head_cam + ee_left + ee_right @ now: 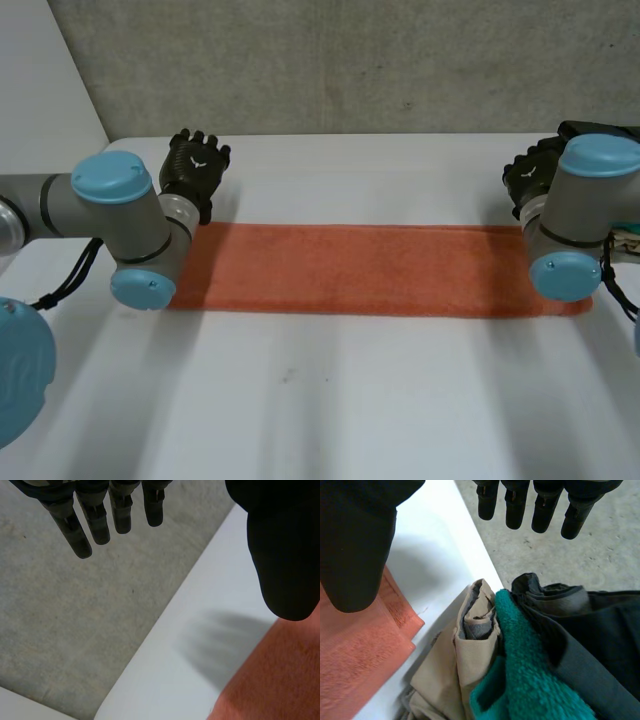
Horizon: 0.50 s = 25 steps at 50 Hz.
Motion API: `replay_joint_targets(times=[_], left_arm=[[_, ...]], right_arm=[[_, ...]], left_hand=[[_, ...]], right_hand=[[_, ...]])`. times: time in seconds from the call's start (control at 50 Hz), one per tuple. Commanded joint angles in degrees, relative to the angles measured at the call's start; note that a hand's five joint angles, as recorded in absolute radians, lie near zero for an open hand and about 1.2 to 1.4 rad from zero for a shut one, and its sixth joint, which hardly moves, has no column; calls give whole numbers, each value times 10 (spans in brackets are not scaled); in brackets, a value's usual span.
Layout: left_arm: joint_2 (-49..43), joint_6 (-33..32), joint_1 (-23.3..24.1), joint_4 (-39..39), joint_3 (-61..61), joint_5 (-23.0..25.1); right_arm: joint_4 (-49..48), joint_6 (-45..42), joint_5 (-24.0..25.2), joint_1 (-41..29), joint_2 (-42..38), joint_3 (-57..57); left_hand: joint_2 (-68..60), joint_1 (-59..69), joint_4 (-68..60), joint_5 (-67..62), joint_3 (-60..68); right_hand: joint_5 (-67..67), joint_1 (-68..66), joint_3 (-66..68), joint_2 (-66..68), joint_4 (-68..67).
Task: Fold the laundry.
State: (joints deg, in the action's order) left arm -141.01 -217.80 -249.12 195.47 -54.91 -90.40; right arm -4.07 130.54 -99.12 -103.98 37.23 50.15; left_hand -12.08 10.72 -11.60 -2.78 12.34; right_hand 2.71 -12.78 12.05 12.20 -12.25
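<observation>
An orange towel (380, 268) lies flat on the white table (330, 400) as a long folded strip running from one arm to the other. My left hand (195, 165) hovers just beyond the towel's far edge, near its left end, apart from it. In the left wrist view its fingers (92, 522) are straight and its thumb (285, 555) is spread above the towel's corner (280, 680), holding nothing. My right hand (528, 172) hangs beyond the towel's far edge, near its right end. Its fingers (545, 505) are straight and its thumb (355, 545) is over the towel's layered end (355, 665), empty.
Beside the table's right edge, to the right of my right hand, lies a laundry pile: a beige garment (465, 670), a teal towel (530, 675) and dark grey clothing (600, 645). Grey concrete floor (75, 620) lies beyond the table's far edge.
</observation>
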Motion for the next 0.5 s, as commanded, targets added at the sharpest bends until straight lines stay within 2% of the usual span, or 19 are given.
replay_joint_targets(times=[0.02,0.1,0.12,0.2,0.28,0.34,0.48,0.5], left_arm=[[83,45,3,-1,-81,1],[139,62,0,-1,-146,4],[158,67,-1,0,-172,6],[196,78,-4,8,-228,9],[219,85,-5,11,-265,11],[223,88,-3,11,-280,12],[222,90,6,25,-289,11],[222,90,7,29,-289,11]], right_arm=[[47,111,23,8,113,116],[104,162,88,23,177,198],[123,181,117,36,199,228],[150,205,179,95,241,305],[139,210,216,135,253,361],[103,207,234,158,253,391],[13,201,234,176,233,410],[-5,200,234,176,214,407]], left_hand=[[21,-7,16,28,-23],[21,-7,16,28,-23],[21,-7,16,28,-23],[21,-7,16,28,-23],[21,-7,16,28,-23],[21,-7,16,28,-23],[21,-7,16,28,-23],[21,-7,16,28,-23]], right_hand=[[-27,28,-20,-22,23],[-27,28,-20,-22,23],[-10,10,-3,-5,5],[108,-107,114,113,-112],[145,-145,152,150,-150],[154,-153,160,159,-158],[197,-197,204,202,-202],[249,-248,256,254,-254]])
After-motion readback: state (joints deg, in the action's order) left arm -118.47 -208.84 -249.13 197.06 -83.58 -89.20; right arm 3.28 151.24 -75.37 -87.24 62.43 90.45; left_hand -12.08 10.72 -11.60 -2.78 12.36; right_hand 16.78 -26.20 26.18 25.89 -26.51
